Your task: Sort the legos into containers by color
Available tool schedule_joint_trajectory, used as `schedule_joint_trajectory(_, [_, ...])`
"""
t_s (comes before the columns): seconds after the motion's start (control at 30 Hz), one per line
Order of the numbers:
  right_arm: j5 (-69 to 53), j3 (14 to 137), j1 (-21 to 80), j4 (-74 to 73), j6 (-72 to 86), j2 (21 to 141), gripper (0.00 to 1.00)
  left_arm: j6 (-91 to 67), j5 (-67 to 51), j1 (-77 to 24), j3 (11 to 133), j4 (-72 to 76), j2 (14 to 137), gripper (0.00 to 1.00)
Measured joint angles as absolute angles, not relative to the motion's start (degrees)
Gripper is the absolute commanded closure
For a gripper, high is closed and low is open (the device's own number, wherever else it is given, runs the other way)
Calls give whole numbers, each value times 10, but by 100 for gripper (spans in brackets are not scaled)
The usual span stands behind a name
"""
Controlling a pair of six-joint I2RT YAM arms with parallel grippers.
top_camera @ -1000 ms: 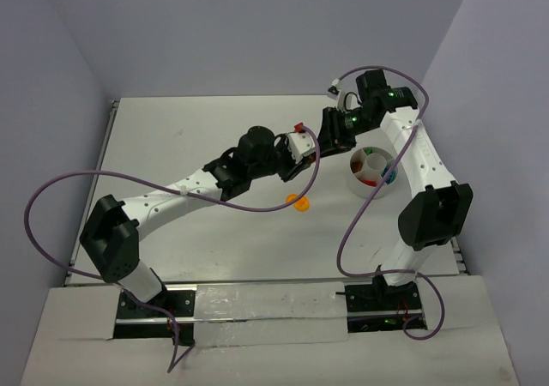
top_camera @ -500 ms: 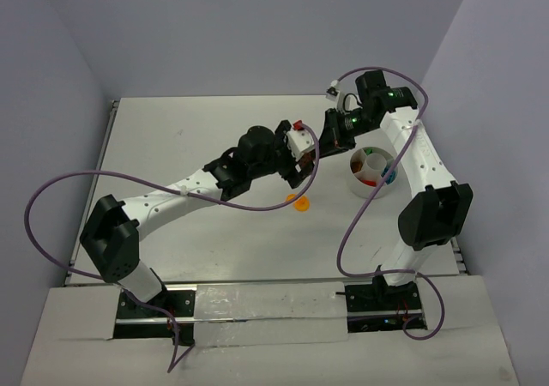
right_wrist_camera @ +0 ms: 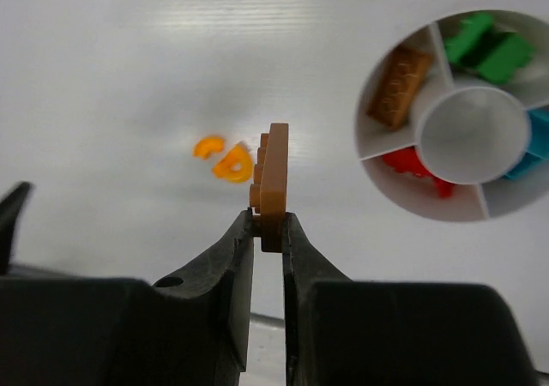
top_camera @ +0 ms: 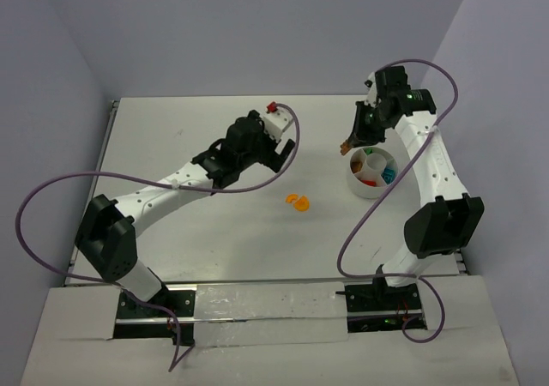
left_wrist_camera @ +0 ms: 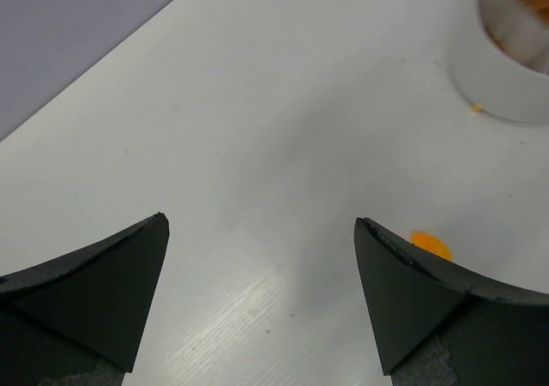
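My right gripper (right_wrist_camera: 268, 220) is shut on a brown lego plate (right_wrist_camera: 274, 176), held on edge above the table. In the top view that gripper (top_camera: 346, 148) hangs just left of the white divided bowl (top_camera: 361, 189). The bowl (right_wrist_camera: 429, 210) holds a brown brick (right_wrist_camera: 399, 86), green bricks (right_wrist_camera: 489, 47), teal pieces (right_wrist_camera: 536, 146) and red pieces (right_wrist_camera: 412, 163), each colour in its own wedge. Two orange curved legos (top_camera: 298, 202) lie on the table at mid-centre. My left gripper (left_wrist_camera: 259, 223) is open and empty, well left of the bowl (left_wrist_camera: 502, 86).
The left arm (top_camera: 171, 184) stretches diagonally across the middle of the table. A purple cable (top_camera: 360, 223) loops down from the right arm, in front of the bowl. The table's far edge meets the back wall (top_camera: 257, 26).
The left gripper has opened and drawn back to the left, away from the right one. The right gripper has shut on the brown plate and swung right, to beside the bowl.
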State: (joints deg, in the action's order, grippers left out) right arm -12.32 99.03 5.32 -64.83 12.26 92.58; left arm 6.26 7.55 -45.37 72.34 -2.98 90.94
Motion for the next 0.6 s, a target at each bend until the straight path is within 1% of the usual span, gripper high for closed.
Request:
schedule_joint_trajectory(0.13, [-46,978,54,-642,132,919,100,46,83,-413,723,-58,909,1])
schedule_joint_trajectory(0.3, [8,979,54,-634,131,933,100,47,86,-409,723,-68,909,1])
schedule_joint_trajectory(0.6, [27,978,54,-633,127,962,99,49,85,-410,723,-76,909,1])
